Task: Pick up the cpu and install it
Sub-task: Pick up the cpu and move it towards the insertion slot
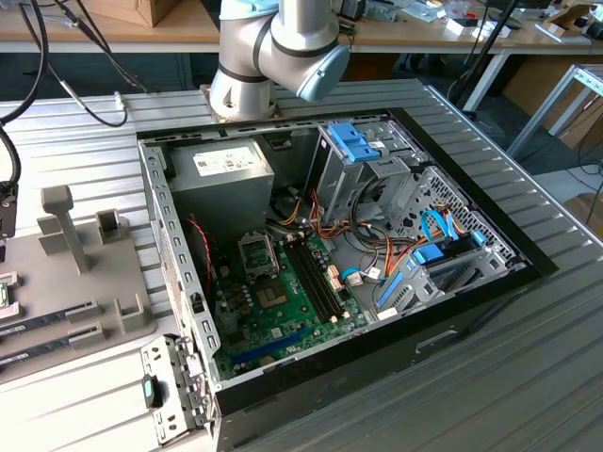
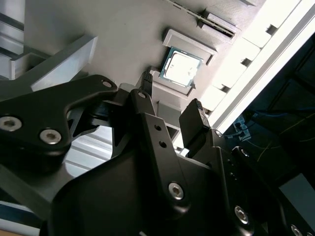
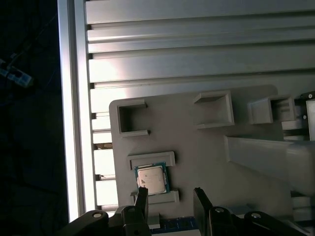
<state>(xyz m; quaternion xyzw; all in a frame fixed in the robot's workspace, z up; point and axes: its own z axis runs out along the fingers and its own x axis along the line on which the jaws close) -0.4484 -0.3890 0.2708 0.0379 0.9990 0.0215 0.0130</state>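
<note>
Claw: claw (image 3: 171, 194) spread, nothing pinched between the dark fingers (image 3: 201, 204).
Claw position: hovering over the grey holder plate (image 3: 211, 147), fingertips pointing at the cpu.
Cpu: cpu (image 3: 151, 179) lying flat, silver top up, green edge showing around it.
Cpu seat: in a pocket of the holder plate, between two raised lips, close to the plate's edge.
Cpu vs claw: not gripped. One fingertip overlaps its corner in the first wrist view; cannot tell if touching. Clear of both fingers in the second wrist view.
Table: ribbed aluminium table (image 3: 197, 54) under the holder plate.
Case: open computer case (image 1: 165, 235) lying on the table, to the exterior view's right of the holder plate.
Board: green motherboard (image 1: 283, 311) flat on the case floor, square socket (image 1: 256, 252) near the power supply (image 1: 221, 174).
Sticks: memory sticks (image 1: 57, 314) lying in slots on the holder plate.
Arm: arm (image 1: 273, 47) joints above the far wall of the case.
</note>
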